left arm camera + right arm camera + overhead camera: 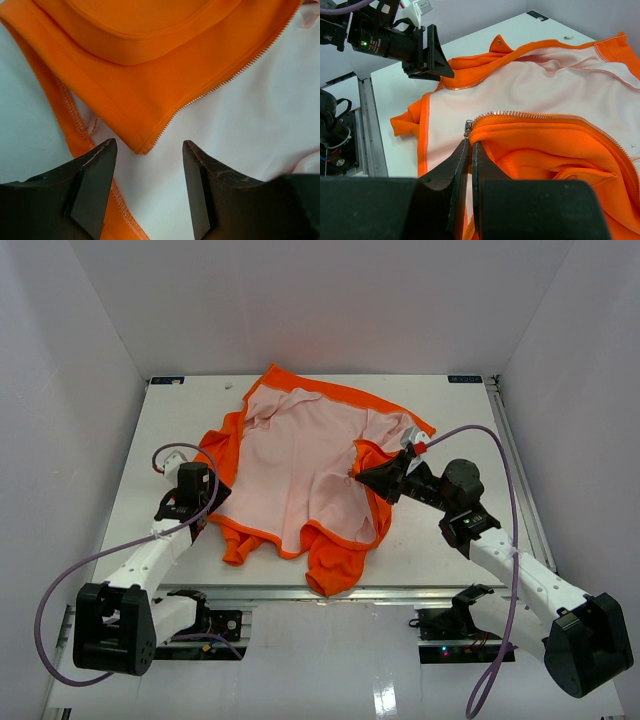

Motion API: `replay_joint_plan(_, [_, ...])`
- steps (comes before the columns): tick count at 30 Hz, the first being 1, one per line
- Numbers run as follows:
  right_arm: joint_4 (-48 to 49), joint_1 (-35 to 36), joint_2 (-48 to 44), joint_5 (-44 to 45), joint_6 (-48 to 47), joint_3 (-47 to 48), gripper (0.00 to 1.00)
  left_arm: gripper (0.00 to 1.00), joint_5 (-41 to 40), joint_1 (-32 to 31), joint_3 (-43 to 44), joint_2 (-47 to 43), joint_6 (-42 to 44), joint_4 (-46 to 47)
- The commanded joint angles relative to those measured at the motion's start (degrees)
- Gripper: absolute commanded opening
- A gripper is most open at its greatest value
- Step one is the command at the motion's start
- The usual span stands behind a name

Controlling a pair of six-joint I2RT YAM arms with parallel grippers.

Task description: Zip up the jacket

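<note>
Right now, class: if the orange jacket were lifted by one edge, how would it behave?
Probably floppy: the jacket lies in soft folds and wrinkles, so it would likely drape from the pinch point. Likely light, being thin fabric that the right gripper pinches with its jaws shut. The zipper teeth may stiffen that edge slightly.

The left arm [150,560] reaches forward from its base at the near left. Its wrist is tipped downward, so the left gripper [148,150] points at the surface below. Its jaws stand parted with a clear gap between them and hold nothing. The right arm [510,565] stretches up from the near right, its forearm angled inward toward the middle. The right gripper [470,144] is held high and nearly level, pointing toward the left arm. Its jaws are pressed together, pinching the zipper edge of the jacket [545,165].
</note>
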Motion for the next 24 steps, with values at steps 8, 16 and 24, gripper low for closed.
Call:
replay_joint_plan(8, [2.78, -0.19, -1.79, -0.56, 0.41, 0.65, 0.08, 0.61, -0.43, 0.38, -0.65, 6.96, -2.76, 8.42])
replay_joint_plan(16, [2.64, -0.19, -1.42, 0.10, -0.08, 0.45, 0.08, 0.00, 0.42, 0.34, 2.36, 7.38, -0.47, 12.91])
replay_joint_plan(24, [3.45, -0.19, -0.47, -0.29, 0.70, 0.44, 0.08, 0.00, 15.47, 0.27, 4.83, -5.04, 2.62, 8.70])
